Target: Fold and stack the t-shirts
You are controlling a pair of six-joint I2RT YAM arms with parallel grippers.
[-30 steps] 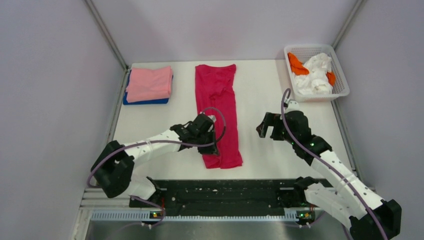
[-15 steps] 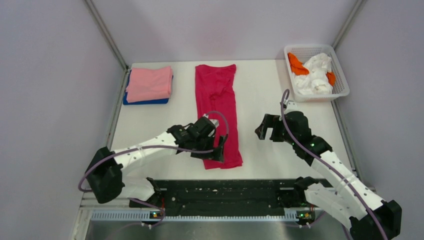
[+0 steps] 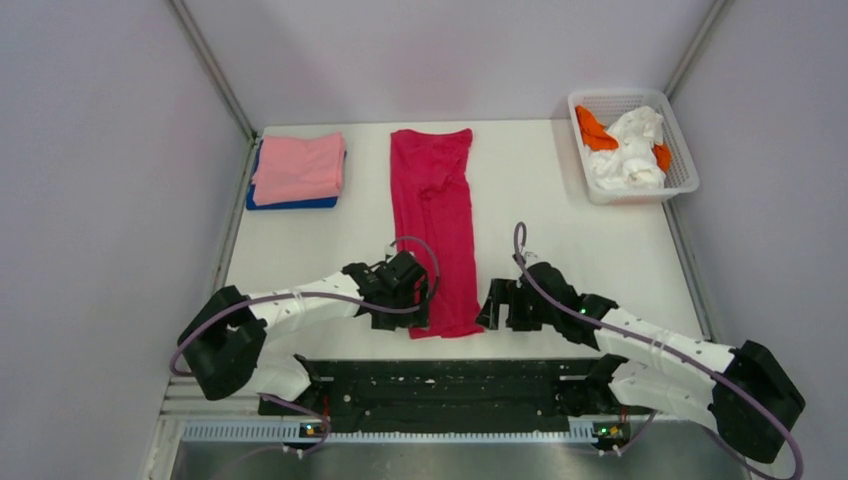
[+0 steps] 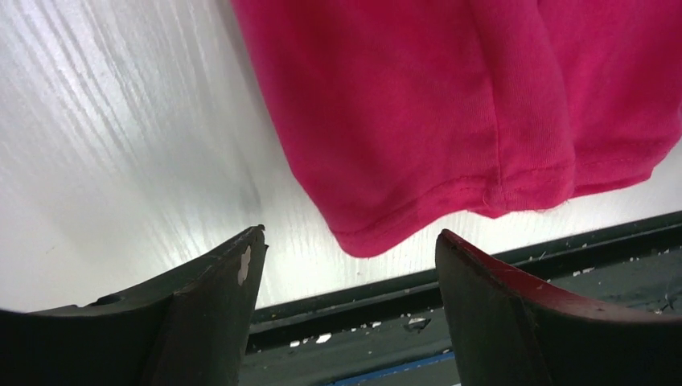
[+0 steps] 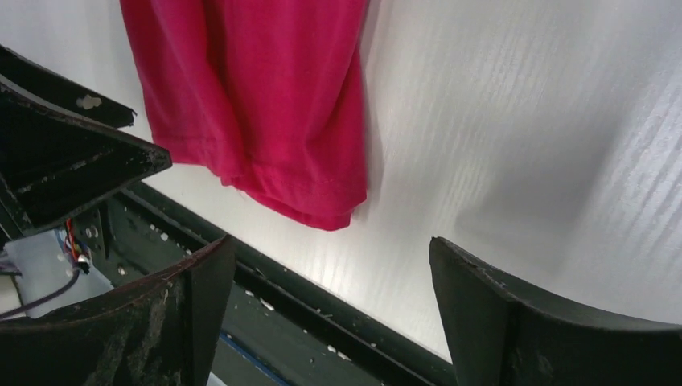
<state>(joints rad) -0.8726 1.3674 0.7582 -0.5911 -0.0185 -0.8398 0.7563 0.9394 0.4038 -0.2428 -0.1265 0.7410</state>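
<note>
The crimson-red t-shirt (image 3: 437, 215) lies as a long narrow strip down the middle of the table, its hem at the near edge. My left gripper (image 3: 421, 314) stands open at the hem's near left corner (image 4: 378, 229), which lies just ahead of the fingertips with nothing between them (image 4: 350, 235). My right gripper (image 3: 491, 308) is open beside the near right corner (image 5: 322, 205), also holding nothing (image 5: 330, 241). The light pink t-shirt (image 3: 298, 166) sits folded on the folded deep blue t-shirt (image 3: 290, 203) at the back left.
A white basket (image 3: 683, 160) with white and orange cloth stands at the back right. The black rail (image 3: 450, 385) runs along the near table edge just below both grippers. Grey walls close in both sides. The left gripper's fingers (image 5: 80, 161) show in the right wrist view.
The left gripper has opened and slid down the red strip's left edge to its near corner. The right arm swung down and left to the near right corner.
</note>
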